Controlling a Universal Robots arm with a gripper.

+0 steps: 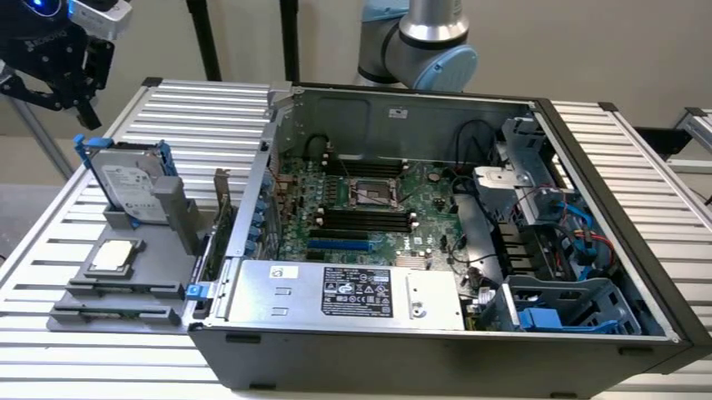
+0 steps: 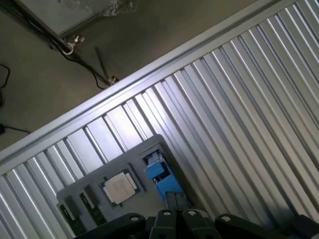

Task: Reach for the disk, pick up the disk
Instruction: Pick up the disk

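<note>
Tool (image 1: 80,112) is hanging clenched on nothing, up above the far end of the grey tray (image 1: 156,275) and apart from the disk. Disk (image 1: 130,185) is standing on edge in the tray's far slot, blue carrier framing it, with the processor chip (image 1: 115,256) lying flat in the tray in front of it. Open PC case (image 1: 445,208) is sitting just beside the tray on the exterior view's right, both on the ribbed desk (image 1: 623,142).

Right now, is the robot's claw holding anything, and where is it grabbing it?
Nothing is held. The gripper is shut with nothing in it, up above the disk, which stands untouched in its grey holder.
</note>
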